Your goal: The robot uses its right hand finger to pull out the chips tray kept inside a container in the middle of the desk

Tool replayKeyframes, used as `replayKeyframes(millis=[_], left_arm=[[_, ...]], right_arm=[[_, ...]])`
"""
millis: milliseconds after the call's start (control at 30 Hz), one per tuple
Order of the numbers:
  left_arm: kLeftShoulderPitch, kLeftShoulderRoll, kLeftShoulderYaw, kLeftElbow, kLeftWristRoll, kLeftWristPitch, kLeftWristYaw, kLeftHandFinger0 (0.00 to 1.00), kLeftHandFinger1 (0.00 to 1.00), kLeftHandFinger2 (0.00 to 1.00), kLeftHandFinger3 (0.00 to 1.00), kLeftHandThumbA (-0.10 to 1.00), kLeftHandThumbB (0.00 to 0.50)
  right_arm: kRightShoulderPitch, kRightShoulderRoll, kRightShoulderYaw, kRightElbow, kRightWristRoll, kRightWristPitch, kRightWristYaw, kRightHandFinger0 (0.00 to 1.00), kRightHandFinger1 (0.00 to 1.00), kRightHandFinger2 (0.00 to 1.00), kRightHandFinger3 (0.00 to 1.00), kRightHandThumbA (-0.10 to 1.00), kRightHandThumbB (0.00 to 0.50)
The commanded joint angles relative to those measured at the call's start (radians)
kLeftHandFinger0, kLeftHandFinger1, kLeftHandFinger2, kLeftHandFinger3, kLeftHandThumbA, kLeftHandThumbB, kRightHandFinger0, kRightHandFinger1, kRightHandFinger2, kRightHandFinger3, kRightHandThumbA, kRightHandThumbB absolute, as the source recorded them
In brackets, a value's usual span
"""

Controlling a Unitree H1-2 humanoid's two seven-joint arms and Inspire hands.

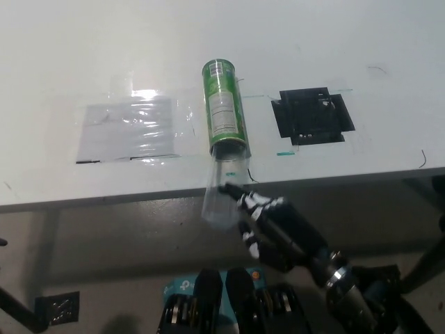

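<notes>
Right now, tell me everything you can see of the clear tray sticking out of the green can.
The tray is a clear, see-through plastic trough, no chips visible in it. It sticks out of the open mouth of the green can, which lies on its side on the white desk. Its outer end hangs past the desk's front edge, angled slightly to the left. The black right hand has a fingertip at the tray, near the desk edge.
</notes>
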Motion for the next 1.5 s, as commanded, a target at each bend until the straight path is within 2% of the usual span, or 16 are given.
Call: replayKeyframes(millis=[0,133,167,233,267,333,433,500,633,767,867,1067,1167,1267,1367,1467], left_arm=[[0.009,0.015,0.007,-0.012,0.027,-0.049,0.007,0.09,0.07,0.17,0.35,0.0,0.0],[0.013,0.009,0.015,-0.015,0.005,-0.045,0.0,0.08,0.06,0.17,0.35,0.02,0.0],[0.015,0.013,0.012,-0.019,0.012,-0.034,0.004,0.11,0.08,0.18,0.36,0.04,0.0],[0.016,0.011,0.014,-0.02,0.007,-0.034,0.002,0.11,0.07,0.17,0.36,0.07,0.0],[0.016,0.009,0.015,-0.016,0.003,-0.043,0.0,0.1,0.07,0.17,0.35,0.06,0.0],[0.019,0.01,0.016,-0.018,0.011,-0.045,0.005,0.09,0.07,0.16,0.34,0.05,0.0],[0.017,0.005,0.018,-0.023,0.008,-0.031,0.01,0.06,0.04,0.13,0.33,-0.03,0.0],[0.022,0.004,0.019,-0.023,0.003,-0.038,0.005,0.07,0.05,0.14,0.32,-0.04,0.0],[0.023,0.001,0.025,-0.023,0.002,-0.026,0.01,0.06,0.04,0.13,0.32,-0.04,0.0],[0.026,0.001,0.022,-0.017,0.005,-0.037,0.002,0.06,0.03,0.12,0.31,-0.04,0.0],[0.027,-0.001,0.023,-0.016,0.011,-0.036,0.007,0.06,0.03,0.12,0.31,-0.05,0.0],[0.028,0.0,0.021,-0.007,0.017,-0.045,0.007,0.07,0.03,0.11,0.3,-0.07,0.0],[0.027,-0.003,0.023,-0.009,0.016,-0.043,0.009,0.05,0.02,0.1,0.29,-0.07,0.0],[0.026,-0.003,0.022,0.003,0.015,-0.062,0.005,0.05,0.01,0.09,0.28,-0.08,0.0],[0.027,-0.004,0.021,0.002,0.014,-0.062,0.004,0.04,0.0,0.08,0.28,-0.1,0.0],[0.027,-0.007,0.021,0.004,0.013,-0.063,0.006,0.04,0.0,0.08,0.28,-0.1,0.0]], right_arm=[[-0.046,-0.016,-0.037,-0.062,0.019,0.0,0.034,0.11,0.39,1.0,1.0,-0.1,0.265],[-0.042,-0.026,-0.042,-0.069,0.028,-0.008,0.049,0.16,0.43,1.0,1.0,-0.1,0.282],[-0.033,-0.026,-0.044,-0.08,0.03,0.002,0.059,0.15,0.37,1.0,1.0,-0.1,0.28],[-0.021,-0.026,-0.046,-0.096,0.03,0.019,0.073,0.15,0.34,1.0,1.0,-0.1,0.275],[-0.009,-0.029,-0.048,-0.112,0.031,0.028,0.084,0.09,0.26,1.0,1.0,-0.1,0.27],[-0.003,-0.033,-0.049,-0.12,0.029,0.025,0.09,0.06,0.23,1.0,1.0,-0.1,0.272],[0.02,-0.055,-0.061,-0.156,0.033,0.032,0.11,0.03,0.22,1.0,1.0,-0.1,0.254],[0.032,-0.067,-0.066,-0.184,0.02,0.058,0.133,0.08,0.29,1.0,1.0,-0.1,0.239],[0.054,-0.082,-0.085,-0.204,0.037,0.052,0.136,0.08,0.25,1.0,1.0,-0.1,0.244],[0.107,-0.098,-0.144,-0.273,0.082,0.09,0.144,0.01,0.15,1.0,1.0,-0.1,0.266],[0.144,-0.111,-0.184,-0.317,0.089,0.094,0.141,0.02,0.16,1.0,1.0,-0.1,0.27],[0.235,-0.131,-0.267,-0.399,0.155,0.115,0.152,0.0,0.08,1.0,1.0,-0.1,0.243],[0.288,-0.119,-0.322,-0.431,0.195,0.129,0.129,0.03,0.1,1.0,1.0,-0.1,0.258],[0.343,-0.102,-0.367,-0.457,0.249,0.146,0.121,0.01,0.12,1.0,1.0,-0.1,0.245],[0.393,-0.074,-0.41,-0.459,0.314,0.122,0.095,0.0,0.03,1.0,1.0,-0.1,0.27],[0.396,-0.066,-0.423,-0.459,0.322,0.117,0.102,0.0,0.03,1.0,1.0,-0.1,0.27]])
